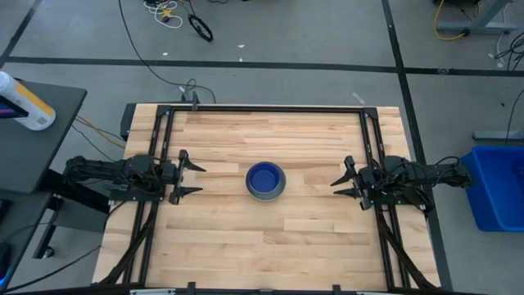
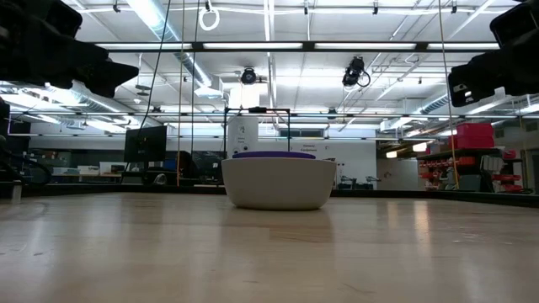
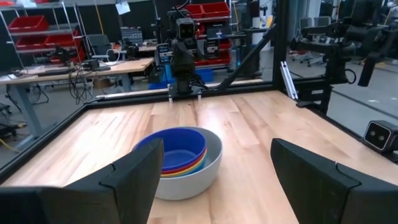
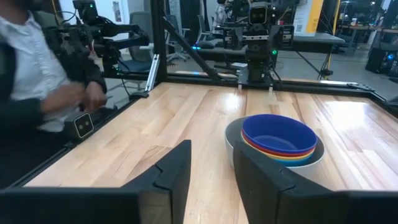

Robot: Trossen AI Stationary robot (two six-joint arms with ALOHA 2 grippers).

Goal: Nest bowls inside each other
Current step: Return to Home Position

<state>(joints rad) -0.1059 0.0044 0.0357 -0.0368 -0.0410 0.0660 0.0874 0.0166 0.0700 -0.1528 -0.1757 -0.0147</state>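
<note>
Closest to the lens in the left wrist view are the left gripper's (image 3: pixel 217 148) two dark fingers (image 3: pixel 140 177), spread wide and holding nothing. Beyond them the grey bowl (image 3: pixel 202 175) sits upright on the wooden table (image 3: pixel 261 118) and holds the other four, nested one inside another. The dark blue bowl (image 3: pixel 180 149) is innermost and uppermost, and its hollow shows only its own blue floor. Under its rim the right wrist view shows thin bands of the red bowl (image 4: pixel 273 151), the yellow bowl (image 4: pixel 278 156) and the light blue bowl (image 4: pixel 283 160).

From above, the stack lies at the centre of the frame, about midway between the two grippers. The left gripper hangs at left centre. The right gripper (image 1: pixel 336 187) hangs at right centre, its jaws parted by a narrower gap and also empty. Both are well apart from the bowls, with only bare wood between.

A black frame (image 1: pixel 278 107) runs along the table's edges. A blue bin (image 1: pixel 495 184) stands on the floor at the right edge of the frame. A bottle (image 1: pixel 24 102) lies on a dark side table (image 1: pixel 61 135) at upper left, and cables (image 1: pixel 176 16) trail across the top. In the right wrist view a person (image 4: pixel 31 74) in a white shirt is beside the table, outside the frame, hands together.
</note>
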